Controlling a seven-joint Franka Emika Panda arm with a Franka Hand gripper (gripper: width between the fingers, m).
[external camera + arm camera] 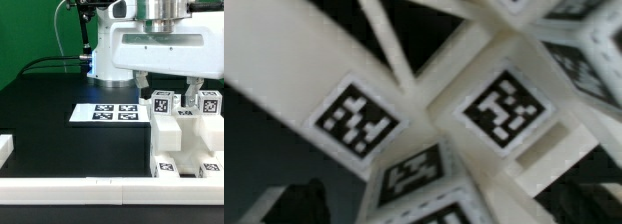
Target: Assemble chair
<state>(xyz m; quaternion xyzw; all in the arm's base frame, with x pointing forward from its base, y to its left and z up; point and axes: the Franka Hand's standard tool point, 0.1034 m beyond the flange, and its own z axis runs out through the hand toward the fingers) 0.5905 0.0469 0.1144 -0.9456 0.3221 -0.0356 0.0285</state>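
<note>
The chair point(182, 140) is a blocky white structure at the exterior view's right. Tagged white pieces point(186, 98) stand upright on its top. My gripper point(168, 90) hangs straight above them, with one finger point(144, 82) on each side of the left tagged top. In the wrist view the tagged white parts point(491, 110) fill the picture, very close and blurred. The dark fingertips point(304, 200) show at the edge, wide apart, with a white part between them and dark gaps beside it. The gripper point(446, 205) is open.
The marker board point(112, 113) lies flat on the black table just to the exterior view's left of the chair. A long white rail point(80, 186) runs along the front edge. A white block point(5, 148) sits at the left edge. Cables hang behind the arm.
</note>
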